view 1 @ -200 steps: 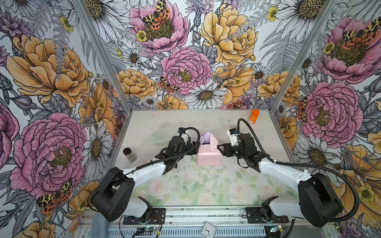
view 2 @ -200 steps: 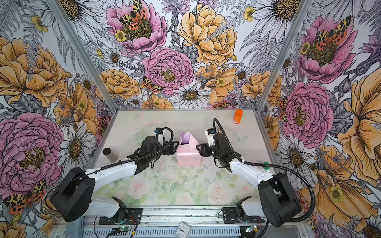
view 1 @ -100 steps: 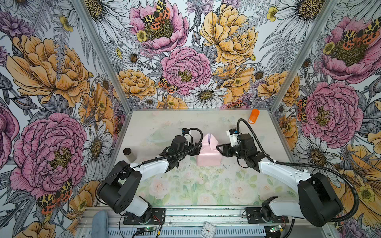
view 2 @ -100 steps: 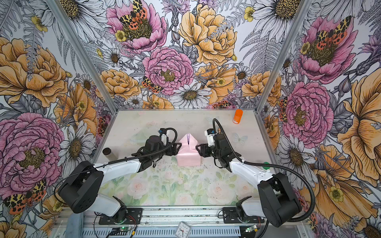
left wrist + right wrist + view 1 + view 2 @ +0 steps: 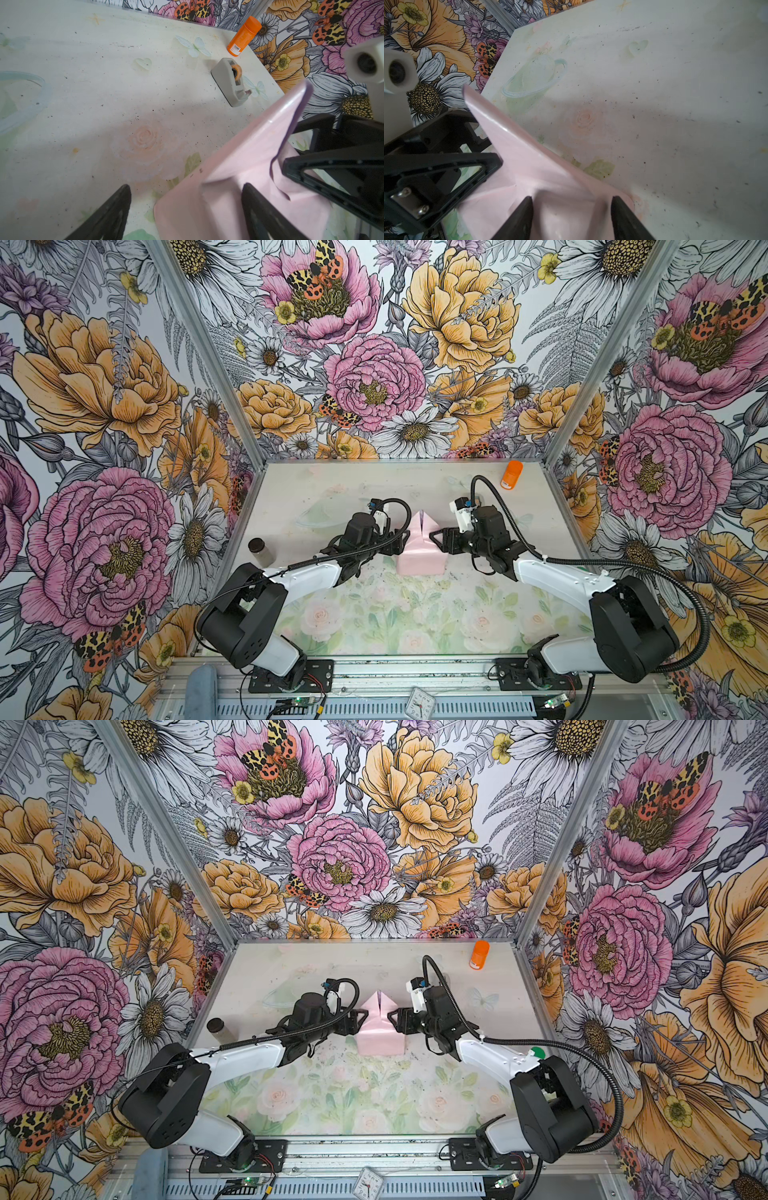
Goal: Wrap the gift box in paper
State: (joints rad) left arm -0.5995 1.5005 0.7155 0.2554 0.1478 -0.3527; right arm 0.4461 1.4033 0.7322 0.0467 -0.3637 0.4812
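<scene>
While the box itself is hidden, it sits inside the paper (image 5: 419,560), a pale pink parcel at the centre of the surface (image 5: 374,614) in both top views. The near face and sides look folded tight and square. At the far end two flaps (image 5: 423,522) stand up in a peak with a slit between them, loose and unsealed. So the step in hand appears to be closing that far end.

The left jaws stand wide apart at the parcel's left side, one finger (image 5: 114,207) over bare surface and the other over the paper, clamping nothing. The right jaws are also apart at the parcel's right side, straddling a raised ridge of paper; whether the pads touch it I cannot tell.

Next, the flaps probably need pressing down flat against the far face and holding there for tape. The dispenser (image 5: 232,83), a small grey wedge, stands near the orange bottle (image 5: 511,475) at the surface's upper right.

The sheet is thin, with a soft sheen and sharp creases, and a lilac edge (image 5: 307,89) shows where it curls. It will likely spring back if released.
</scene>
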